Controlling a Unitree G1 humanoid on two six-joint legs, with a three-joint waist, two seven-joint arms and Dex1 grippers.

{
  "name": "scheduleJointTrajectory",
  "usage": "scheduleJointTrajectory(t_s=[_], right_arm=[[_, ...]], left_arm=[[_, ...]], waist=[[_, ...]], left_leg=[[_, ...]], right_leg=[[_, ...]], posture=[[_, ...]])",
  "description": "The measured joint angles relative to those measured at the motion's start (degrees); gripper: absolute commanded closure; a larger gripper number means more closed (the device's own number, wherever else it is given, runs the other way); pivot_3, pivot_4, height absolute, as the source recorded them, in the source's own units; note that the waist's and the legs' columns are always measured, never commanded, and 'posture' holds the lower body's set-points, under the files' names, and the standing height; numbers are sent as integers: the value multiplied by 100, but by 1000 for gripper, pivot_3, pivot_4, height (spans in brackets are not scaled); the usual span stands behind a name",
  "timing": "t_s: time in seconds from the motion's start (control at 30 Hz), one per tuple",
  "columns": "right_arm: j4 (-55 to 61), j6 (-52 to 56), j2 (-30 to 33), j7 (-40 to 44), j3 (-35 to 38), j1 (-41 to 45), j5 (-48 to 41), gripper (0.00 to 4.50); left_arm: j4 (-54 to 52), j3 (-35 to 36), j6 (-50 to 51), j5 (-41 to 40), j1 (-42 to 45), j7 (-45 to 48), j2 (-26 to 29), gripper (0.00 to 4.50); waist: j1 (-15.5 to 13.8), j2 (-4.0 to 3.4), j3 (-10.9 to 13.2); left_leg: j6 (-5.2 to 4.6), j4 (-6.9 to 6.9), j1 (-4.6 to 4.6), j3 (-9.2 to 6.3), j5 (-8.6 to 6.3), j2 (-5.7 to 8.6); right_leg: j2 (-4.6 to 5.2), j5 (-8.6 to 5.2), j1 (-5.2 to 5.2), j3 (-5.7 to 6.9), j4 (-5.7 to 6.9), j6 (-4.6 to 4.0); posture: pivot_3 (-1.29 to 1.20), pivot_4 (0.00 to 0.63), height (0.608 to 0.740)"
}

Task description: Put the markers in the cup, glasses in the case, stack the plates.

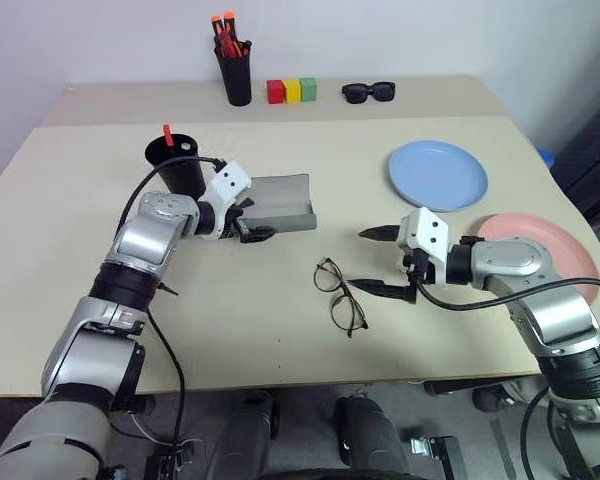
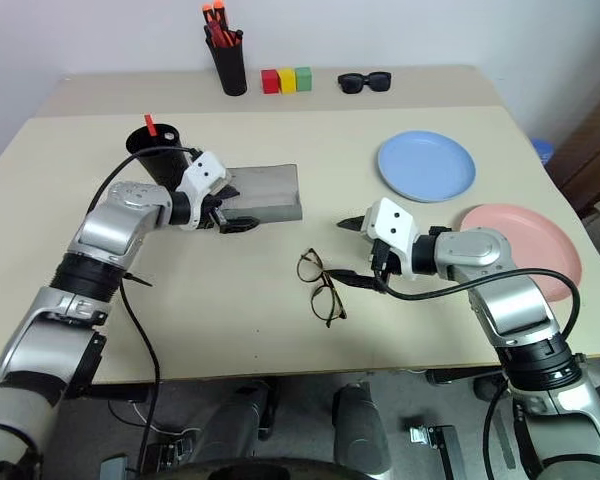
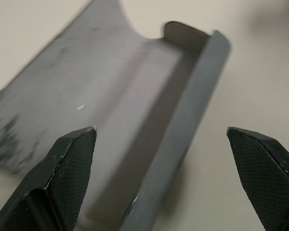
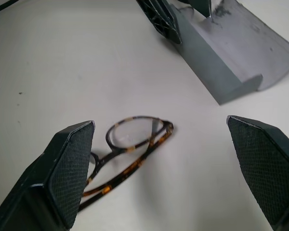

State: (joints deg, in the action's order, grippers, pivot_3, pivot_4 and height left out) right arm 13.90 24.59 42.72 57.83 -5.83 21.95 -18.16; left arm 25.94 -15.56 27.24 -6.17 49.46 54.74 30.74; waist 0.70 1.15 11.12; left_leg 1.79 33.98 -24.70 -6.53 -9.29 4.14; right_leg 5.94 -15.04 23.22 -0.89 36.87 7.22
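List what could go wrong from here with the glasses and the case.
1. The glasses lie folded flat on the table, so the open right tool might pinch a lens or a thin temple rather than the frame.
2. The open case sits loose with the open left tool at its end; a nudge could slide it.
3. The black cup, holding a red marker, stands beside the left arm and could be knocked over.

Head cameras look down over the table (image 1: 280,330); wrist cameras sit close (both catch the case (image 4: 231,53)).
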Motion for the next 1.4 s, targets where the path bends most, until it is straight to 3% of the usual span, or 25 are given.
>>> scheduleJointTrajectory(t_s=[0.1,0.3,0.5,0.7,0.93,1.07,1.2,1.4], right_arm=[[0,0,5,-94,90,-76,4,0],[-2,-1,5,-233,207,-145,16,0],[-126,-65,-32,-414,273,-153,44,0],[-190,28,-107,-448,304,-126,-43,0],[-138,1332,-240,-524,429,-46,-827,0],[24,1871,-238,-605,440,-40,-1100,0],[58,2336,-277,-780,434,-38,-1262,0],[194,2997,-426,-1035,372,51,-1476,0]], left_arm=[[382,-164,-295,210,93,202,-70,1363],[578,-168,-681,349,91,552,-104,4472],[211,-167,-1304,490,-244,902,155,4472],[-964,-94,-1247,261,-981,1618,832,4472],[-2362,9,-1130,-164,-1706,2224,1394,4472],[-2487,-22,-989,-133,-1729,2286,1577,3147],[-2433,-23,-1205,6,-1816,2148,1561,1067],[-2378,144,-1654,40,-1947,1781,1489,1067]], waist=[[5,0,0],[-3,0,1],[13,0,1],[13,-3,2],[-13,-5,3],[-2,-5,3],[-3,-6,3],[10,-6,3]], left_leg=[[0,0,0,0,0,-1],[-1,2,-3,-1,0,0],[-2,1,-4,-1,-1,-1],[-2,1,-5,-1,-1,-1],[-4,2,-5,-3,-2,-1],[-5,1,-5,-2,-3,-1],[-5,1,-5,-2,-3,-2],[-6,1,-7,0,-3,-2]], right_leg=[[-1,0,1,1,1,0],[0,0,2,0,1,1],[1,0,5,-1,3,0],[4,0,6,-2,4,-2],[8,-11,4,-3,1,-23],[8,-12,6,-2,1,-23],[8,-12,8,-2,1,-23],[9,-12,12,-3,1,-23]], posture=[[0,150,740],[0,150,740],[0,150,740],[0,150,740],[0,150,740],[0,150,740],[0,150,740],[0,150,740]])
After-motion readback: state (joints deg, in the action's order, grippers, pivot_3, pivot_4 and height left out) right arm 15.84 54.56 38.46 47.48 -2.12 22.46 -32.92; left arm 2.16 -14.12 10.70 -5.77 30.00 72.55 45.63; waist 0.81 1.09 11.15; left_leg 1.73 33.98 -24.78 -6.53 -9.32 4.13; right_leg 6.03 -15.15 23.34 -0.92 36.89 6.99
